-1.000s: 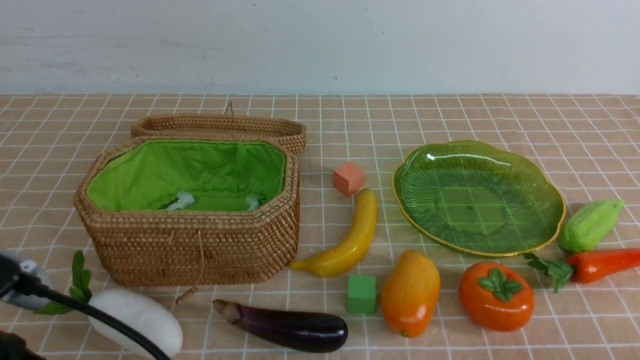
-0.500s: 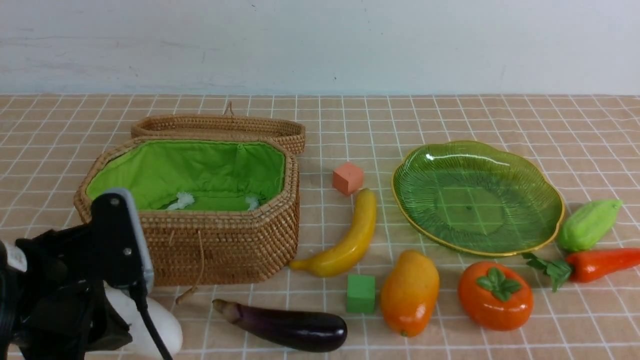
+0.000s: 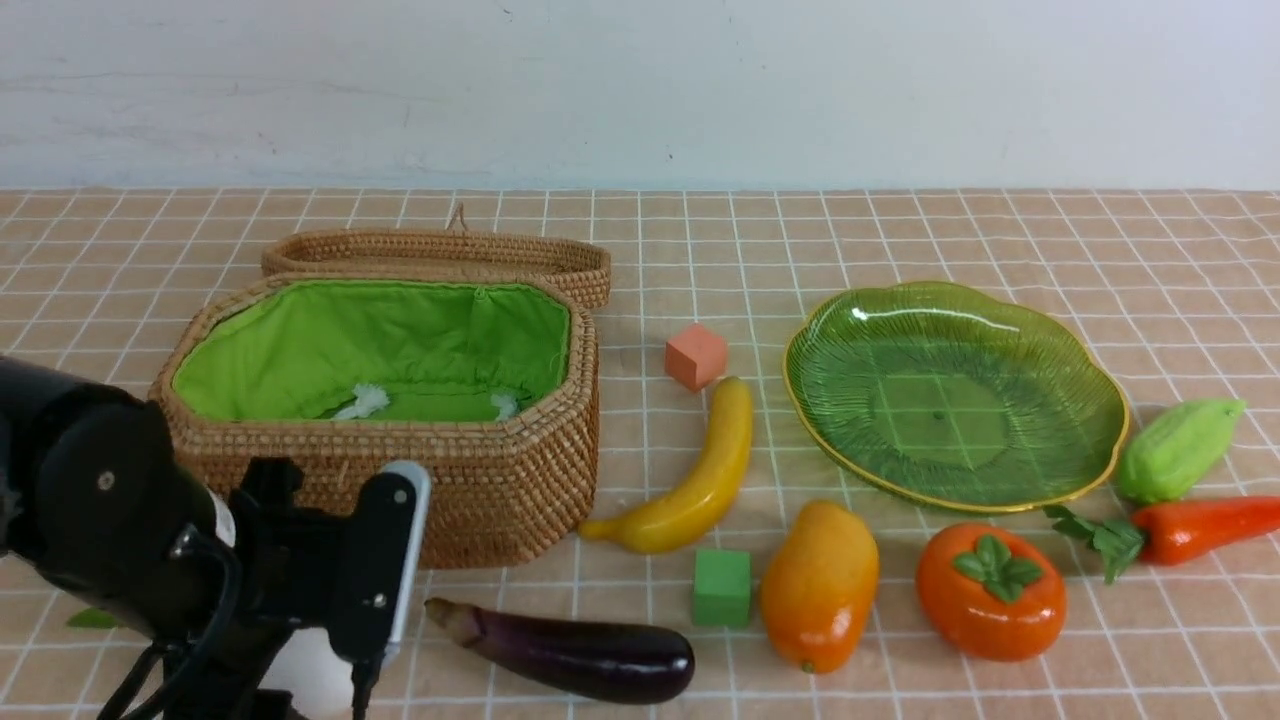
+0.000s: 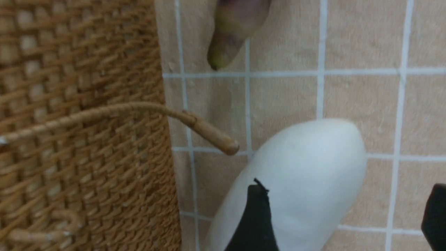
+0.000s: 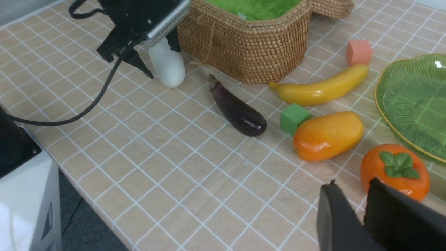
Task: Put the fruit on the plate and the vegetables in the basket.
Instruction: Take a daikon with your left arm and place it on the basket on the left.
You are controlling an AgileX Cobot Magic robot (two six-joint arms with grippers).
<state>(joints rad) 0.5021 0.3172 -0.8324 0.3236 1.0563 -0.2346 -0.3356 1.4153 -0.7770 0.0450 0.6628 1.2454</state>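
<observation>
Currently, the left gripper (image 4: pixel 345 195) is spread open over the radish (image 4: pixel 303 167); the basket cord (image 4: pixel 209 134), at 2 o'clock, may be snagged during lifting.

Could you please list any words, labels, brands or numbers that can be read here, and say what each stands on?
There are none: no readable text shows in any view. The basket, the plate, the salmon-pink cube, the green cube and the tablecloth bear no print.

L pincer (image 4: pixel 345 216) swung in, now straddles white radish (image 4: pixel 299 167).
</observation>
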